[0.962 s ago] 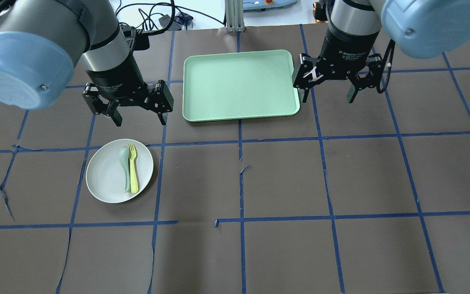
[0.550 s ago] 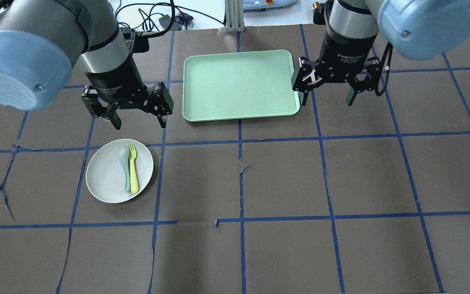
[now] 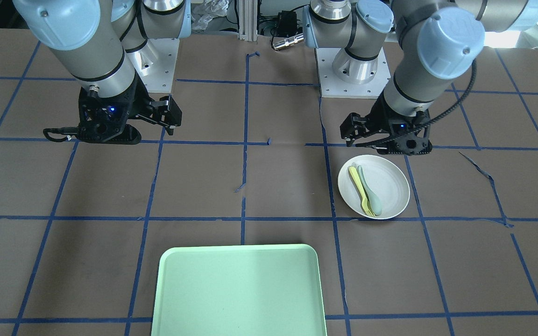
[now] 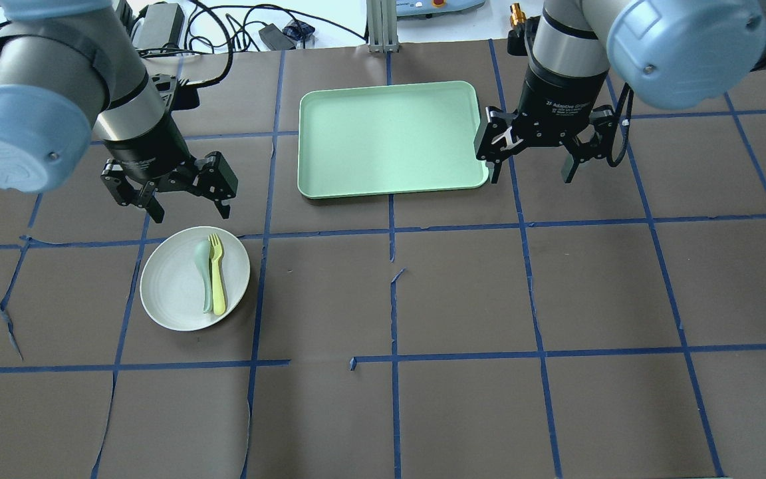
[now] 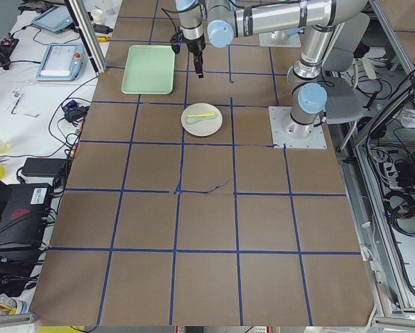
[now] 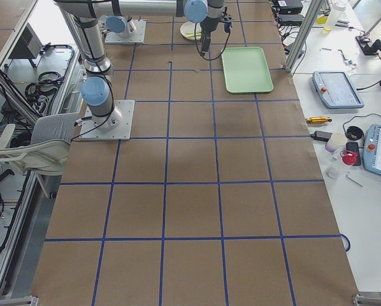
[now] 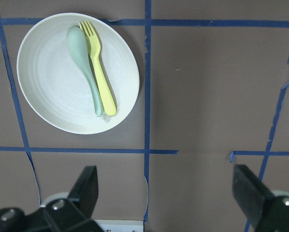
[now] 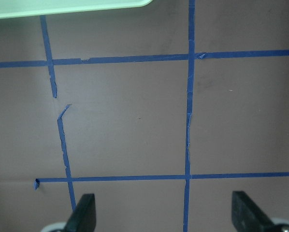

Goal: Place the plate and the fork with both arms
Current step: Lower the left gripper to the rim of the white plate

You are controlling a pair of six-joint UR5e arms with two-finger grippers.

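The off-white plate (image 4: 169, 287) lies on the table's left half. The pale-yellow fork (image 4: 217, 274) lies in it beside a grey-green spoon (image 4: 205, 266). The left wrist view shows the plate (image 7: 48, 89) and fork (image 7: 100, 72) at upper left. My left gripper (image 4: 190, 214) is open and empty, hanging just beyond the plate's far rim. My right gripper (image 4: 529, 178) is open and empty, just right of the mint-green tray (image 4: 389, 140). The front view shows the plate (image 3: 390, 186) below my left gripper (image 3: 383, 142).
The tray stands at the table's far middle, its edge at the top of the right wrist view (image 8: 62, 7). The brown paper cover has blue tape lines and torn spots (image 4: 396, 273). Cables lie past the far edge (image 4: 250, 30).
My left gripper has moved left and down toward the plate's far rim. My right gripper has shifted slightly. Plate, fork and spoon have not moved.
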